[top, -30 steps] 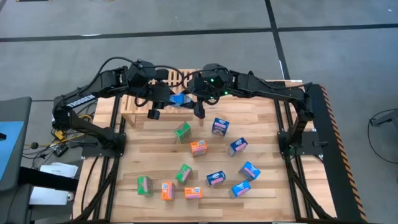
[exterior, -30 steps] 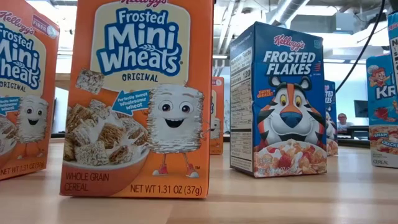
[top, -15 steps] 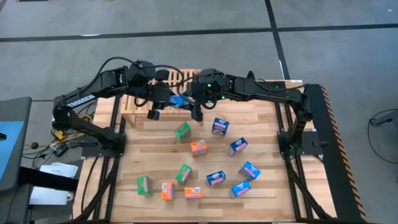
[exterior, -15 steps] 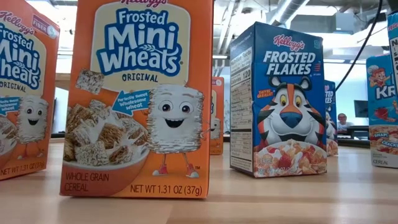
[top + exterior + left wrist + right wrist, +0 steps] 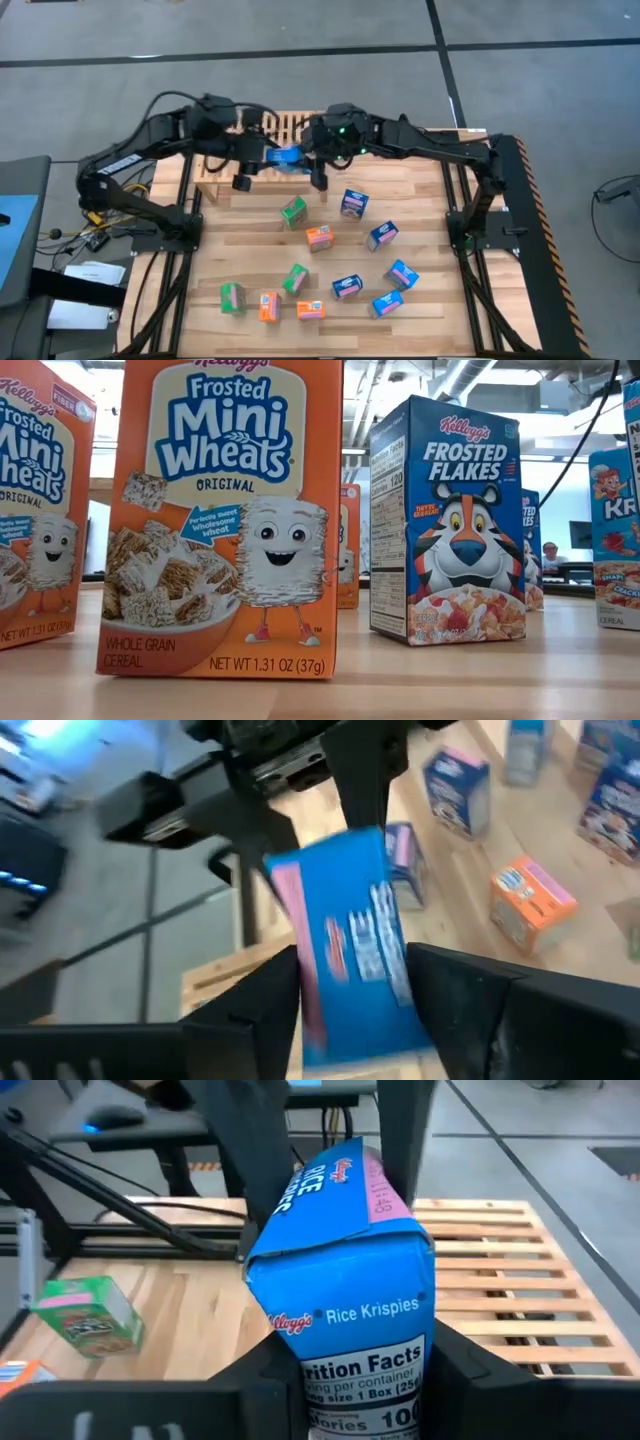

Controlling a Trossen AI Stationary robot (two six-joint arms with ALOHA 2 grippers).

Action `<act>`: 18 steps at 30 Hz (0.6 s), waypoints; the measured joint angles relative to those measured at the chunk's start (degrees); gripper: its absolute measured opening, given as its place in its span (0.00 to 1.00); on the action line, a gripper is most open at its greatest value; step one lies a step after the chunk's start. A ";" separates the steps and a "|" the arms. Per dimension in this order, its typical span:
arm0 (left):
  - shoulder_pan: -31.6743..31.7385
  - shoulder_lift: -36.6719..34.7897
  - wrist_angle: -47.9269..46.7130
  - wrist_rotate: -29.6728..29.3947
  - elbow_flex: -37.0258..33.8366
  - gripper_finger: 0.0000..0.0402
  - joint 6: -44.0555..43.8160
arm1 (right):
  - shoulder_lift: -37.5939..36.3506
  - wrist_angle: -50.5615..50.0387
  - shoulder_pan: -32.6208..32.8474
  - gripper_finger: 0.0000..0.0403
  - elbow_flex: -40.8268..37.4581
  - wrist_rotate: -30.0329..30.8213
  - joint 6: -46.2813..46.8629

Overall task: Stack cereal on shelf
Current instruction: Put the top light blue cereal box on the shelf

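Observation:
A blue Rice Krispies cereal box (image 5: pixel 287 157) hangs in the air between my two grippers, over the near edge of the slatted wooden shelf (image 5: pixel 290 125). My right gripper (image 5: pixel 365 1380) is shut on one end of it. My left gripper (image 5: pixel 355 1010) reaches in from the left. Its fingers stand close along both sides of the box's other end, slightly open. Several more cereal boxes lie scattered on the plank table, among them a green one (image 5: pixel 293 211) and an orange one (image 5: pixel 318 237). My right gripper pinches the end of the box next to the nutrition panel (image 5: pixel 365 1370) between its two fingers, one finger on each broad face. The fingers come nearly level from the table's right, slanting a little down. The box is lifted clear and sticks out ahead of the fingers toward the left arm. I cannot tell whether my left gripper's fingers (image 5: pixel 290 990) touch the box.
The shelf (image 5: pixel 520 1280) stands at the table's far edge with its slats bare. In the low view, orange Mini Wheats boxes (image 5: pixel 225 520) and a Frosted Flakes box (image 5: pixel 445 525) stand upright close to the camera. Bare planks lie between the shelf and the scattered boxes.
My left arm has risen slightly. The blue box has stayed where it was, at my right gripper.

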 joint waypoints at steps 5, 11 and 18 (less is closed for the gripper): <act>0.37 -3.88 0.82 -1.49 3.39 0.54 -5.96 | -2.78 2.08 -2.71 0.37 0.00 -6.41 -0.62; 6.50 -7.65 11.17 13.23 -3.27 0.59 -12.24 | -6.59 6.41 -7.02 0.36 0.02 -19.05 1.07; 14.74 -11.35 44.55 20.66 -25.74 0.59 -23.43 | -9.51 7.34 -9.20 0.38 0.02 -22.99 2.40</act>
